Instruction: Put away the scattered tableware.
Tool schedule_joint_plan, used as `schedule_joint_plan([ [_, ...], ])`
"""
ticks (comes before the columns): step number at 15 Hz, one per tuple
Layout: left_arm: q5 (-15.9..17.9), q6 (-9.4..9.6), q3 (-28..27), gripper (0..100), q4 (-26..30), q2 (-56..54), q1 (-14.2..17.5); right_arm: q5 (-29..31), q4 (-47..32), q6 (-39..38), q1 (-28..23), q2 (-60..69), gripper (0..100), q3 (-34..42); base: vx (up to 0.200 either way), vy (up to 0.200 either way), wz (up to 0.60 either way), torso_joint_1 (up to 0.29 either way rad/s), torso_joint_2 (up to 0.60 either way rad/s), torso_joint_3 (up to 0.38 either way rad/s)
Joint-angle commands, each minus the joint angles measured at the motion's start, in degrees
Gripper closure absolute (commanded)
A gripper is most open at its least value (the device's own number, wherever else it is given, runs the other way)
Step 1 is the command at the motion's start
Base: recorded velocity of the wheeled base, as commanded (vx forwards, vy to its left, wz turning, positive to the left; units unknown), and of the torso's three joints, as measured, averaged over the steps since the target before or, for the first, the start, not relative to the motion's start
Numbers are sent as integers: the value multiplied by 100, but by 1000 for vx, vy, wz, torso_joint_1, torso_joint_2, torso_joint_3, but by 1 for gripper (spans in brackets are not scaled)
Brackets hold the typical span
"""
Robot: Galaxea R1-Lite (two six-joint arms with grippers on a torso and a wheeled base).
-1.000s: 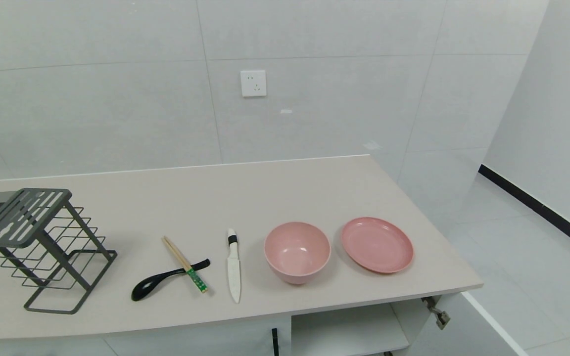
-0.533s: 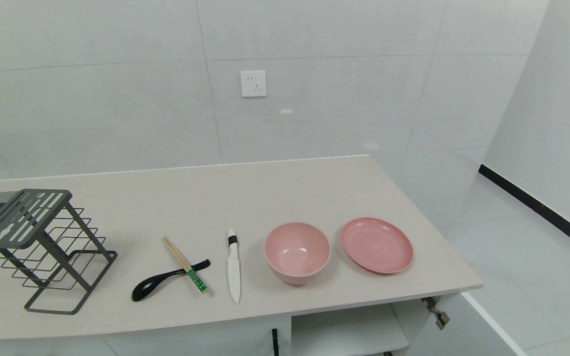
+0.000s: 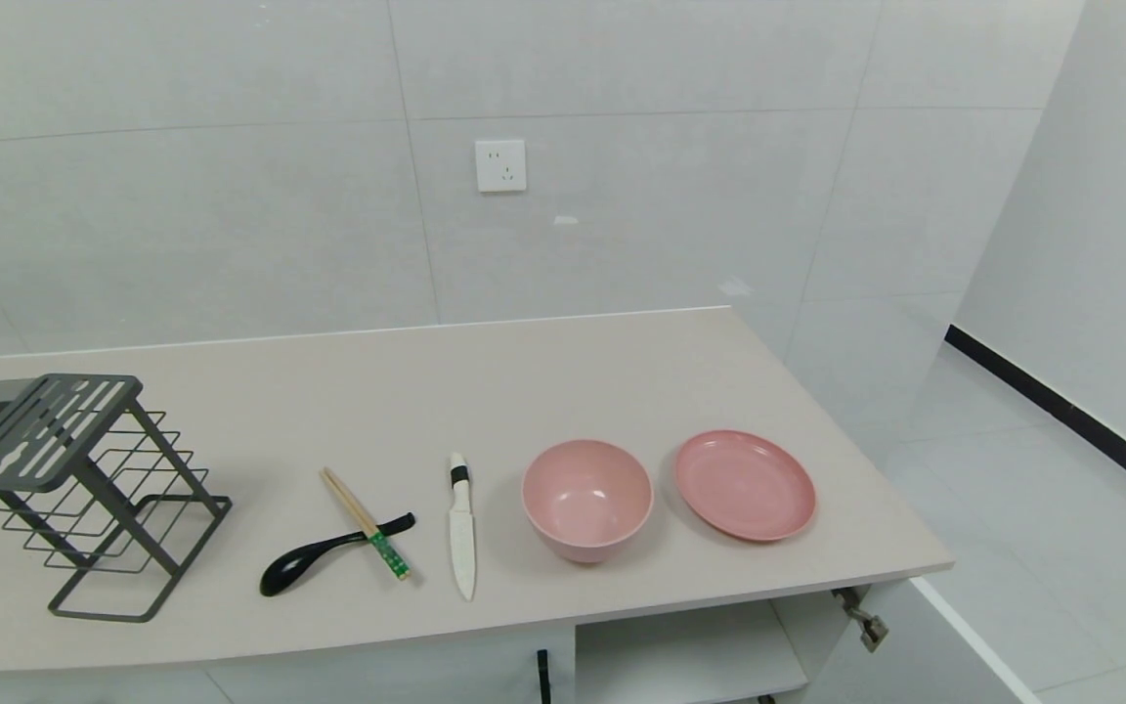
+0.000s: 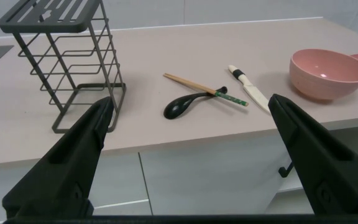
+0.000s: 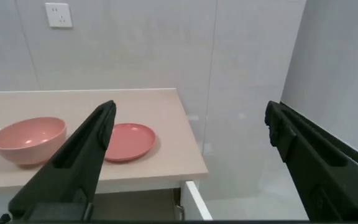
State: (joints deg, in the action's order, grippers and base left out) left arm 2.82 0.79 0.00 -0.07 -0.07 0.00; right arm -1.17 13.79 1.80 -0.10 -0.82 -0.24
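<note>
Nothing on the counter moves: bowl [image 3: 587, 497], plate [image 3: 745, 484], knife [image 3: 462, 528], spoon [image 3: 314, 559] and chopsticks [image 3: 363, 520] lie untouched low in frame, left claw [image 4: 190, 111] and right claw [image 5: 190, 112] spread wide, tidying unstarted.

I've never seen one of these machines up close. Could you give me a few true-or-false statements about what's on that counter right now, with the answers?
1. The chopsticks lie across the handle of the black spoon. True.
2. The pink bowl stands between the knife and the pink plate. True.
3. The pink bowl sits on the pink plate. False: they stand side by side, apart, on the counter.
4. The knife is already in the rack. False: the rack holds nothing, and the knife lies flat on the counter.
5. The left hand grips the black spoon. False: the left hand is open and holds nothing, out in front of the counter.
</note>
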Motion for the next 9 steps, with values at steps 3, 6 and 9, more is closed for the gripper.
schedule_joint_plan([
  [3, 8, 0, 0, 0, -1, 7, 0, -727, -254, 22, -271, -973, 0, -872, 0, 0, 0, 0, 0, 0],
  [6, 8, -9, 0, 0, -1, 7, 0, -1553, -658, 189, -263, -1808, 0, -898, 0, 0, 0, 0, 0, 0],
  [9, 17, -9, 0, 0, -1, 7, 0, -2968, -2029, 189, -245, -2291, 0, -872, 0, 0, 0, 0, 0, 0],
])
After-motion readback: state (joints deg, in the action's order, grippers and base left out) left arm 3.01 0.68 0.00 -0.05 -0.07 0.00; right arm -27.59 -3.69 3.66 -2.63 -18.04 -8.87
